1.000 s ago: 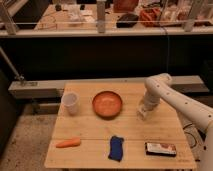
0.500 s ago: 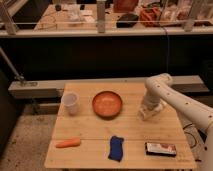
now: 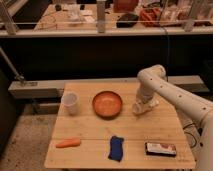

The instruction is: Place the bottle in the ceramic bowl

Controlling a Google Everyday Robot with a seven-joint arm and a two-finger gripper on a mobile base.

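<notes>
The orange-brown ceramic bowl [image 3: 107, 104] sits on the wooden table [image 3: 90, 127], a little behind its middle. My white arm reaches in from the right, and my gripper [image 3: 142, 106] is low over the table just right of the bowl. A small white shape at the gripper looks like the bottle [image 3: 138, 108]. It is above the table surface, a short gap from the bowl's right rim. I cannot separate the bottle from the gripper's white parts.
A white cup [image 3: 70, 102] stands left of the bowl. A carrot [image 3: 68, 143] lies front left, a blue cloth [image 3: 116, 148] front centre, and a flat dark box with a red-white label [image 3: 161, 148] front right. A rail and counter run behind the table.
The gripper end has shifted slightly left toward the bowl, staying low over the table. Everything else is unmoved.
</notes>
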